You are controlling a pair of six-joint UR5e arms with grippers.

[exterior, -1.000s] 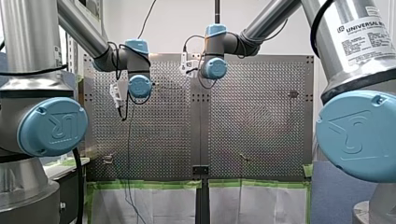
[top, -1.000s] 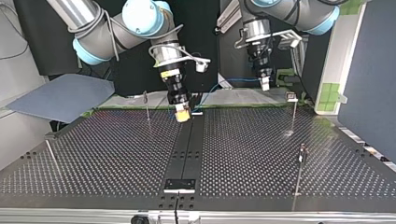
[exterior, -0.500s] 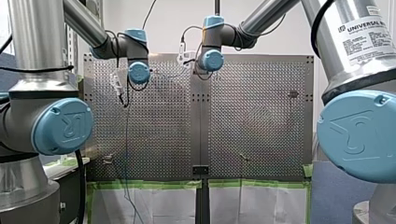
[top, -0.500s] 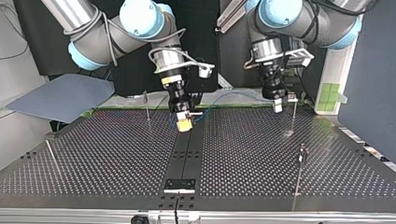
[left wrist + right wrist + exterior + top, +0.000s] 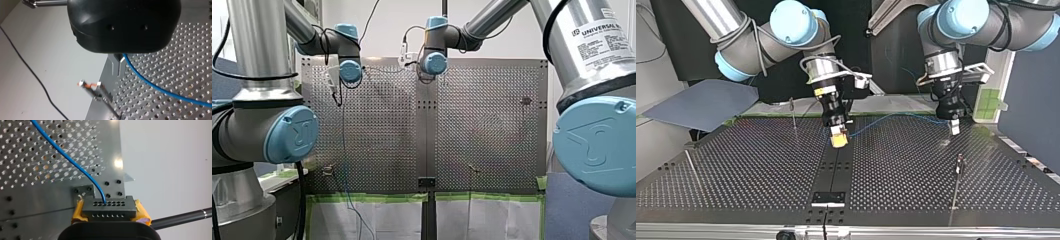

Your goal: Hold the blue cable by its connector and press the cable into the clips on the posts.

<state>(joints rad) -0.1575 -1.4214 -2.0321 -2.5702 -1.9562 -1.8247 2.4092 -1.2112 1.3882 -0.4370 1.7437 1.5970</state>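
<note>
In the right wrist view my right gripper (image 5: pixel 110 216) is shut on a grey connector (image 5: pixel 109 206), squeezed between yellow pads (image 5: pixel 141 213). The blue cable (image 5: pixel 70 161) leaves the connector's face and runs out over the perforated table. In the top view my right gripper (image 5: pixel 838 140) hangs over the table's middle strip. The blue cable (image 5: pixel 896 116) spans from it to my left gripper (image 5: pixel 954 130) at the view's right. In the left wrist view the metal fingers (image 5: pixel 117 66) are shut on the blue cable (image 5: pixel 155 87), with a clip post (image 5: pixel 91 86) just beside them.
Thin posts stand on the perforated table (image 5: pixel 751 170): one at the back left (image 5: pixel 793 114), one at the left edge (image 5: pixel 691 167), one at the front right (image 5: pixel 958 172). A grey sheet (image 5: pixel 701 102) lies off the table at the top view's left.
Both grippers came forward in the top view. My left gripper swung to that view's right and lower, by the right-hand post, and the blue cable now stretches between the two.
</note>
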